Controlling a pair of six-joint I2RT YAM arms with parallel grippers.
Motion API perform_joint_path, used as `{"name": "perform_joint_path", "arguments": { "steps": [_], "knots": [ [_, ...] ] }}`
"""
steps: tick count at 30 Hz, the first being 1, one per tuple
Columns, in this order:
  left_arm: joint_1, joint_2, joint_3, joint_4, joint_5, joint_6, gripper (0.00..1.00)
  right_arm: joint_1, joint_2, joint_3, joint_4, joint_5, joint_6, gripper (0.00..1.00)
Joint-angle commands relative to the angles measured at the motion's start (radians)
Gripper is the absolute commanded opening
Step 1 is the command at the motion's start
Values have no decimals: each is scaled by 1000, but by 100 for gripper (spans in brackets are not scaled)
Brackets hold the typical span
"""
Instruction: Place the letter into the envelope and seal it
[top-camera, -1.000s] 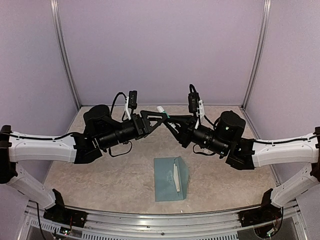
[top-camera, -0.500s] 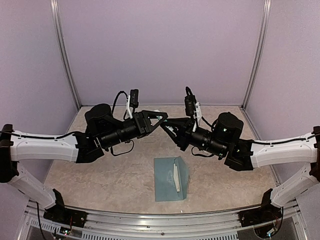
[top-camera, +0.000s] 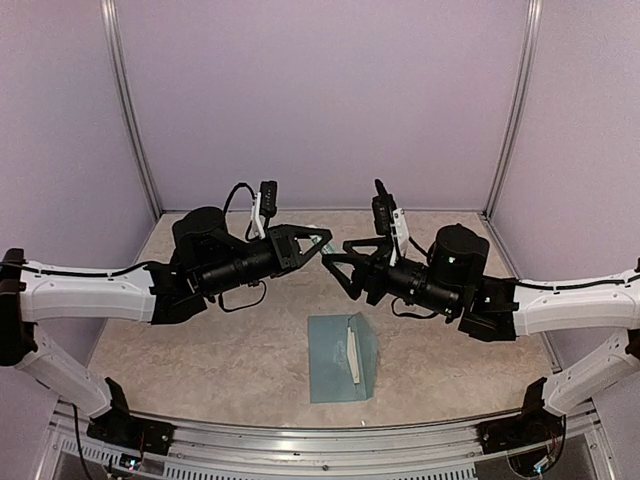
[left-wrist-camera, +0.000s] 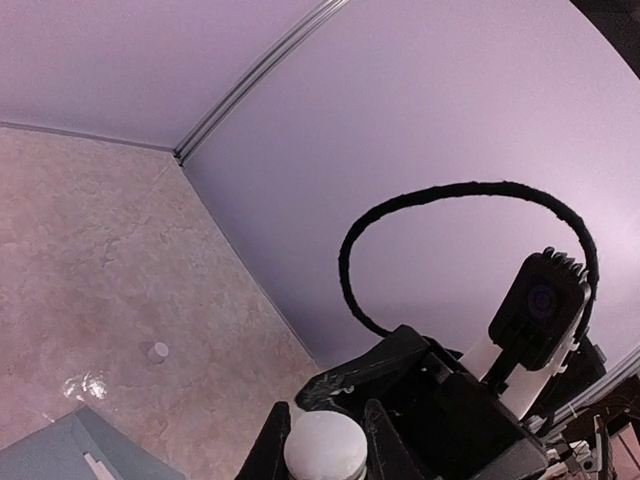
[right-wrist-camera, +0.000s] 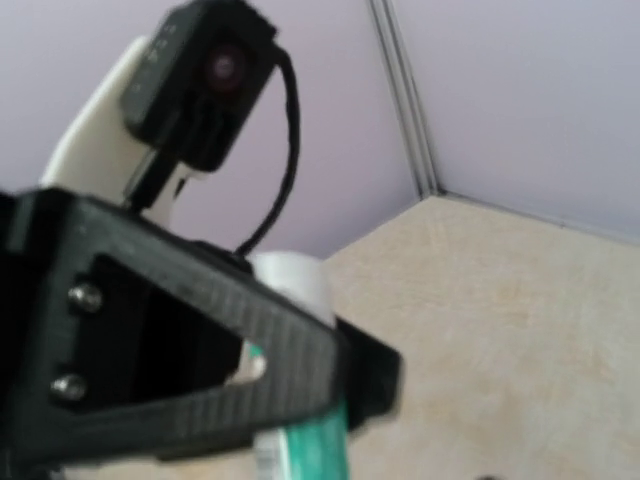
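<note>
Gripping the glue stick (right-wrist-camera: 295, 285) in my left end effector (top-camera: 322, 240), I hold it raised above the middle of the worktop (top-camera: 200, 350), its white cap clamped between my fingers (left-wrist-camera: 272, 452). My right end effector (top-camera: 338, 262) faces it tip to tip, just beside it, jaws spread and holding nothing. The teal envelope (top-camera: 335, 362) lies flat on the worktop below, nearer my bases, with a white strip (top-camera: 353, 352) showing near its right edge. A small white round bit (left-wrist-camera: 158, 350) lies on the worktop, apart from the envelope's corner.
</note>
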Motion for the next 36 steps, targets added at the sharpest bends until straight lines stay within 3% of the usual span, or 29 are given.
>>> {"name": "perform_joint_path", "arguments": {
  "steps": [1,5,8,11,17,28,36],
  "knots": [
    [37,-49,-33,-151,9,89,9,-2,-103,10,-250,71,57,72],
    [42,-47,-37,-307,12,191,9,-62,-114,7,-511,93,157,75],
    [42,-28,-53,-378,23,230,9,-143,-107,-17,-694,58,245,72],
    [42,4,-75,-397,42,234,9,-220,-101,-71,-773,11,318,67],
    [42,59,-101,-386,33,248,9,-274,-36,-143,-796,-34,376,56],
    [46,197,-127,-303,61,276,8,-273,121,-112,-747,-129,340,30],
    [33,305,-111,-233,54,288,7,-271,161,-100,-687,-190,327,24]
  ]
}}
